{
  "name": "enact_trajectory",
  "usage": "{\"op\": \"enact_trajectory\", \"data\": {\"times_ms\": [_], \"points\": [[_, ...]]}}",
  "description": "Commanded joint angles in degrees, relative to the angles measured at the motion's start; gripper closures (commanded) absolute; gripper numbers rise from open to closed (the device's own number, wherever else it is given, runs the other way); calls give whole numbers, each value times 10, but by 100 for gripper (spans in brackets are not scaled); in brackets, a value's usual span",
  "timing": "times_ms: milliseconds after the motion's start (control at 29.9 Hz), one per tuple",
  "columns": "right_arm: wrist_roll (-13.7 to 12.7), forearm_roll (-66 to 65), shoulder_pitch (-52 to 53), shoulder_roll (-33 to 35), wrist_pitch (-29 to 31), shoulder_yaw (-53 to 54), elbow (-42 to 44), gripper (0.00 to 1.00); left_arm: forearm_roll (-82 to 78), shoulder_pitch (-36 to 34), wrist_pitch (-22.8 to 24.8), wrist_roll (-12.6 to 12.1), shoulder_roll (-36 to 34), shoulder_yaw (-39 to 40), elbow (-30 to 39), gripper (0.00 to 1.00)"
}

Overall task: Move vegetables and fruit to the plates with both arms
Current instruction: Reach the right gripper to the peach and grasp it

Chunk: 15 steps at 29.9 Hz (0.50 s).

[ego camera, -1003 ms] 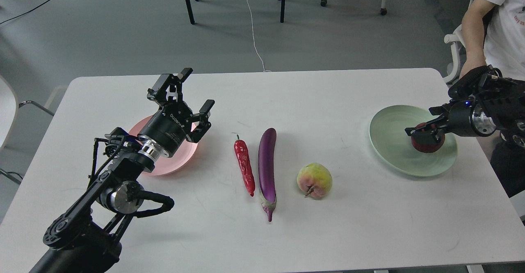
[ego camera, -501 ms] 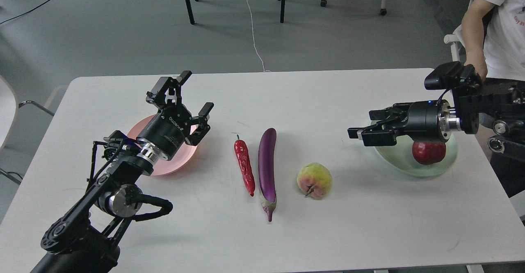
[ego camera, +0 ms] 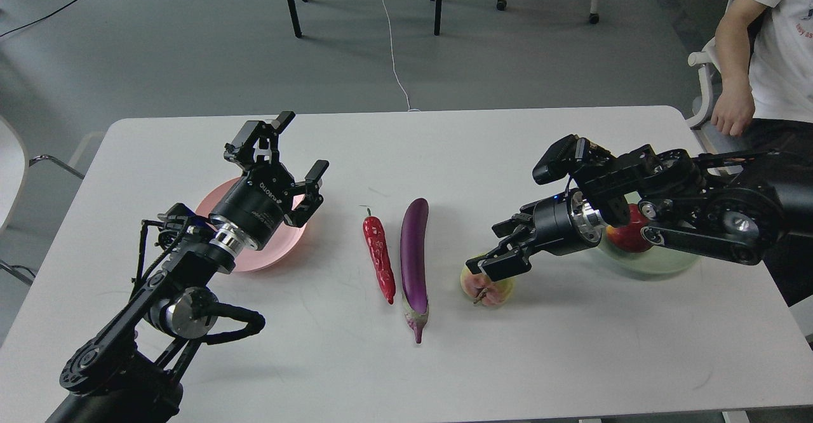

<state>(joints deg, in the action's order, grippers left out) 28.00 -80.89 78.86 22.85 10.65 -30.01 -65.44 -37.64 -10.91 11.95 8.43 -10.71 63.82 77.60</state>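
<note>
The purple eggplant (ego camera: pixel 414 251) and the red chili pepper (ego camera: pixel 379 258) lie side by side at the table's middle. The yellow-green fruit (ego camera: pixel 490 289) lies right of them. My right gripper (ego camera: pixel 498 248) is open and sits right over the fruit, covering its top; I cannot tell whether the fingers touch it. The pomegranate (ego camera: pixel 629 235) rests on the mint green plate (ego camera: pixel 660 263), both partly hidden by my right arm. My left gripper (ego camera: pixel 302 147) is open and empty, above the right part of the salmon pink plate (ego camera: pixel 279 248).
A seated person (ego camera: pixel 762 48) is at the table's far right corner, one hand near the edge. Table and chair legs and cables stand on the floor beyond the white table (ego camera: pixel 444 143).
My right gripper let go of the pomegranate on the green plate, lifted, and moved left and down to the yellow-green fruit. The left arm barely moved.
</note>
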Motion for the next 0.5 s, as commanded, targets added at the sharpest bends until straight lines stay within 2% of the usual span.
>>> {"op": "enact_trajectory", "data": {"times_ms": [0,468], "points": [[0,-2,1,-18,3,-7,6,4,0,1,0,0,-3,0,0,2],[0,-29,6,-22,3,-37,23,4,0,4,0,0,-5,5,0,2]]}}
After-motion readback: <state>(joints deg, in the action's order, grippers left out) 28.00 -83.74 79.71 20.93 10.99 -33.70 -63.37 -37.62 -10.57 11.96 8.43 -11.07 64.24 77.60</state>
